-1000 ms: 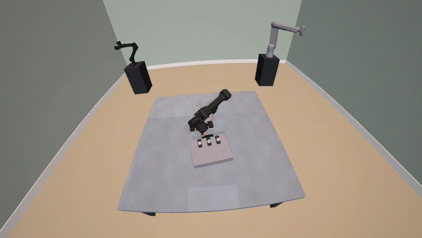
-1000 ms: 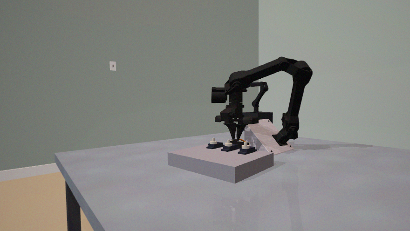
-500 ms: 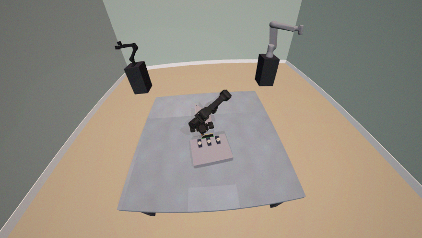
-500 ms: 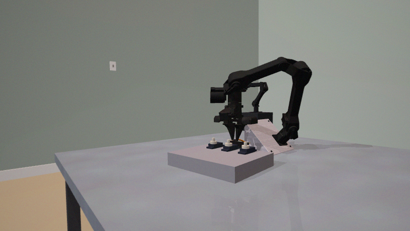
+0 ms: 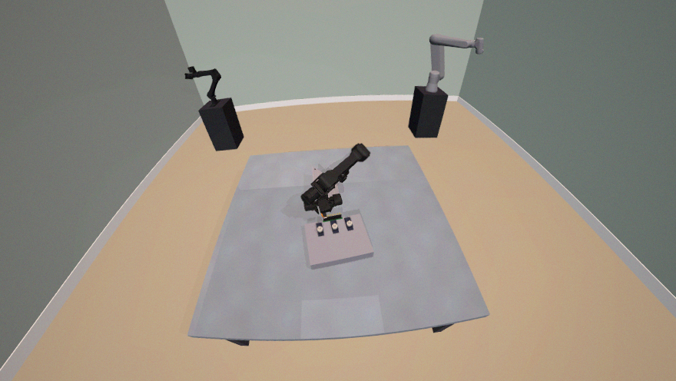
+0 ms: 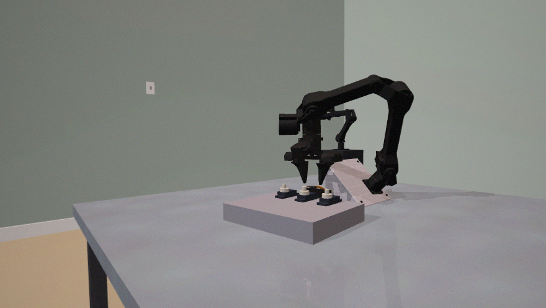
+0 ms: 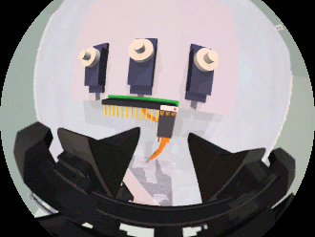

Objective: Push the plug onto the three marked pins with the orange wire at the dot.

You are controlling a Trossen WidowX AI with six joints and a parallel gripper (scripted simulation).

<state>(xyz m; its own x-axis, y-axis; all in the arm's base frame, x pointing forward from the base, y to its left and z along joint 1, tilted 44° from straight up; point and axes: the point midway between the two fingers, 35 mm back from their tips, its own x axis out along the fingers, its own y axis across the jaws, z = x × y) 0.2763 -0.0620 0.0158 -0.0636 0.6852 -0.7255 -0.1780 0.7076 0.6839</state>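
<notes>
The dark plug [image 7: 165, 126] stands at the right end of the row of pins [image 7: 125, 111] in the wrist view, in line below the white band [image 7: 167, 108] with its red dot at the right. Small orange-yellow bits show between band and plug; I cannot tell whether it is fully on. Its orange lead [image 7: 164, 144] hangs from the end away from the row. My gripper [image 7: 164, 134] [image 6: 313, 183] is open, with one finger on each side of the plug and visible gaps between. In the exterior view the fingertips are just above the board's far edge. The holder [image 5: 340, 248] [image 6: 267, 213] lies on the table.
Three dark servos with cream hubs, such as the middle servo [image 5: 334, 226] [image 6: 304, 196] [image 7: 141, 72], stand on the holder beyond the pins. The green-edged pin board [image 7: 143, 99] is close in front of them. A tilted pale plate [image 6: 353, 174] stands by the arm's base.
</notes>
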